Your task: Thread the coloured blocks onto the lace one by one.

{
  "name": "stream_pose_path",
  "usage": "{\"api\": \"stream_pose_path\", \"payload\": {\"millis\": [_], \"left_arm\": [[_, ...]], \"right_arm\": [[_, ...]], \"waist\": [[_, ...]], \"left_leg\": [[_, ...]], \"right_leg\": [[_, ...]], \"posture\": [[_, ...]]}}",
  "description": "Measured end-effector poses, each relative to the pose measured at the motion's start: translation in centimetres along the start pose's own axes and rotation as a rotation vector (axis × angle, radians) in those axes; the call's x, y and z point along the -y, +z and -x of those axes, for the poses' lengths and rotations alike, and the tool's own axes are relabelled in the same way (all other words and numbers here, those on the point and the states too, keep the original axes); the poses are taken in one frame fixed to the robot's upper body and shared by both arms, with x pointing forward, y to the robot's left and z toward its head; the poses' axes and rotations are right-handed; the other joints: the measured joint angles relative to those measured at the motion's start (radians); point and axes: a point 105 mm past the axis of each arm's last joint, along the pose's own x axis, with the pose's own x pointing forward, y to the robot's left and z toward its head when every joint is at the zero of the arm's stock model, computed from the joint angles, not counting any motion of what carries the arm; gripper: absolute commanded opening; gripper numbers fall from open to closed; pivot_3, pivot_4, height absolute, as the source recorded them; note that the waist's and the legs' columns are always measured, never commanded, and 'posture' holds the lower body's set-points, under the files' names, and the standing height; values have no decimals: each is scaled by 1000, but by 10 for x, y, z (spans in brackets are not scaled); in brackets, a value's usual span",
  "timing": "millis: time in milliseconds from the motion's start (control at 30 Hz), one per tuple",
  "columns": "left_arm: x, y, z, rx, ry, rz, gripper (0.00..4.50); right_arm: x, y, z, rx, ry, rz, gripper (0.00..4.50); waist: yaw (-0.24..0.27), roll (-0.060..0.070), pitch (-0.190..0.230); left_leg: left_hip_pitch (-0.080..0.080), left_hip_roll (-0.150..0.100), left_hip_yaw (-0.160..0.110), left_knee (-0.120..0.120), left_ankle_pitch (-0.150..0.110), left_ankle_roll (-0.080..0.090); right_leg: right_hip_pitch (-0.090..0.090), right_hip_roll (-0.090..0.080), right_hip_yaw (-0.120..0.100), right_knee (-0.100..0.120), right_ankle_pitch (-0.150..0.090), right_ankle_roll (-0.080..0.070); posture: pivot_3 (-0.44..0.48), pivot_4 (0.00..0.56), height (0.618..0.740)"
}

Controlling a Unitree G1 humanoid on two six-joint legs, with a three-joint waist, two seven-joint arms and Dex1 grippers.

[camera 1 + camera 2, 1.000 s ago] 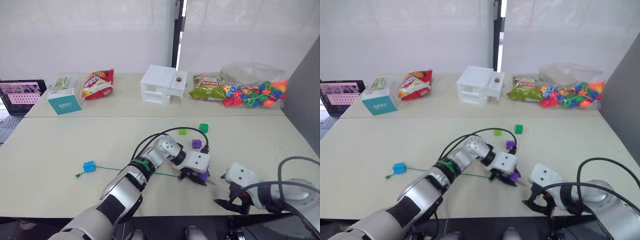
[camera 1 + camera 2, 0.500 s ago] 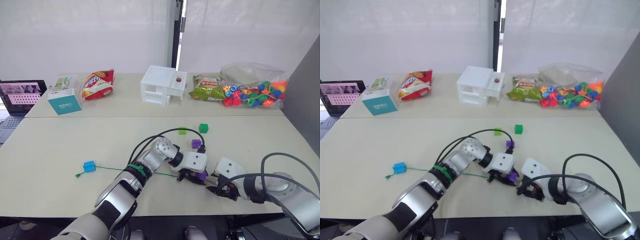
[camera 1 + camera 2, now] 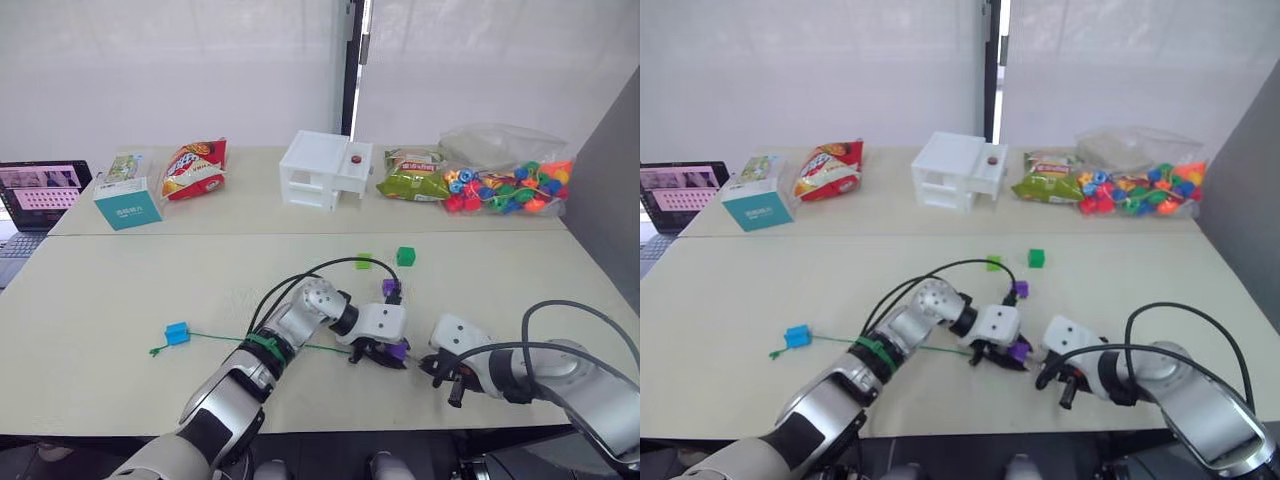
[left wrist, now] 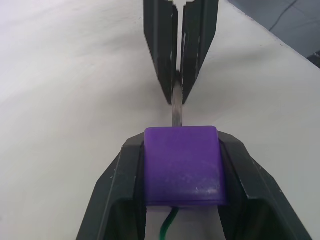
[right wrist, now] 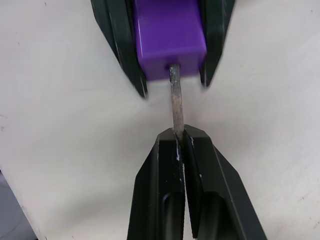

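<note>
Midway through a threading job on a pale bench (image 3: 120, 300), the left gripper (image 4: 181, 200) has its jaws clamped on a purple block (image 4: 182, 165), while the right gripper (image 5: 181, 145) has its jaws pinched shut on the stiff silvery-grey tip (image 5: 176, 97) of the green lace (image 3: 215, 337), which pokes out of the block's far face. The wrist views show the tip already through the hole, with the green string trailing out of the block's other side, so this block looks to be threaded but not yet drawn along the line. Further back on the lace, near its knotted end toward the robot's left, a bright blue block (image 3: 178, 332) sits on the string and appears to be already strung. That would put the count at one block done and a second in hand. Three blocks lie loose on the bench beyond the grippers: a second purple block (image 3: 391, 288) just behind the left gripper, and a light green block (image 3: 364, 261) and a dark green block (image 3: 406, 256) a little further off, near each other. By this reading, what remains is to pull the tip clear, slide the purple block down the lace, and then thread the three loose ones in turn.
</note>
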Motion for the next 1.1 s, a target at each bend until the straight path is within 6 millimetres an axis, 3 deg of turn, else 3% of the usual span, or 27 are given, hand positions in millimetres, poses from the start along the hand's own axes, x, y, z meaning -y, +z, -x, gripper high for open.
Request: {"api": "stream_pose_path", "payload": {"millis": [400, 600, 667, 700, 800, 933, 1000, 1033, 1100], "left_arm": [[36, -34, 80, -32, 236, 249, 1225], [68, -64, 148, -89, 390, 310, 1225], [75, -73, 169, -138, 416, 315, 1225], [81, -81, 191, -196, 442, 313, 1225], [94, -92, 222, -266, 469, 321, 1225], [111, -102, 249, -306, 488, 341, 1225], [114, -103, 254, -310, 482, 348, 1225], [117, -104, 256, -307, 475, 360, 2025], [122, -104, 261, -299, 454, 399, 2567]], "right_arm": [[21, -10, 7, -46, 52, 85, 0], [35, -5, 10, -46, 67, 150, 0], [36, -3, 9, -40, 76, 164, 0], [35, 0, 9, -29, 87, 178, 0], [34, 0, 7, -26, 99, 189, 0], [34, -3, 4, -33, 105, 176, 0], [34, -3, 2, -30, 111, 174, 0], [33, -3, 1, -27, 117, 176, 0], [32, -2, 0, -26, 124, 186, 0]], "waist": [[-13, 0, 0], [-18, 0, 0], [-16, 1, 0], [-16, 1, 0], [-16, 1, 0], [-19, 1, 0], [-19, 2, 0], [-20, 2, 0], [-21, 2, 0]], "left_leg": [[1, 0, -1, 0, 0, 0], [1, 2, 0, -2, 0, 0], [1, 2, 0, -2, 0, -1], [1, 3, 0, -2, 0, -1], [1, 3, 0, -2, 0, -1], [2, 3, 1, -3, 0, 0], [2, 3, 1, -3, 0, 0], [2, 4, 2, -3, 0, 0], [2, 4, 2, -3, 0, 0]], "right_leg": [[-2, 0, 0, 5, 0, 0], [-4, 1, 0, 5, 0, -2], [-4, 1, 0, 5, 0, -2], [-4, 1, -1, 5, 0, -3], [-4, 1, -1, 5, 0, -3], [-4, 1, -1, 5, 0, -3], [-4, 1, -1, 6, 0, -3], [-4, 1, -1, 6, 0, -3], [-5, 1, -1, 6, 0, -3]], "posture": [[0, 150, 740], [0, 150, 740], [0, 150, 740], [0, 150, 740], [0, 150, 740], [0, 150, 740], [0, 150, 740], [0, 150, 740], [0, 150, 740]]}}
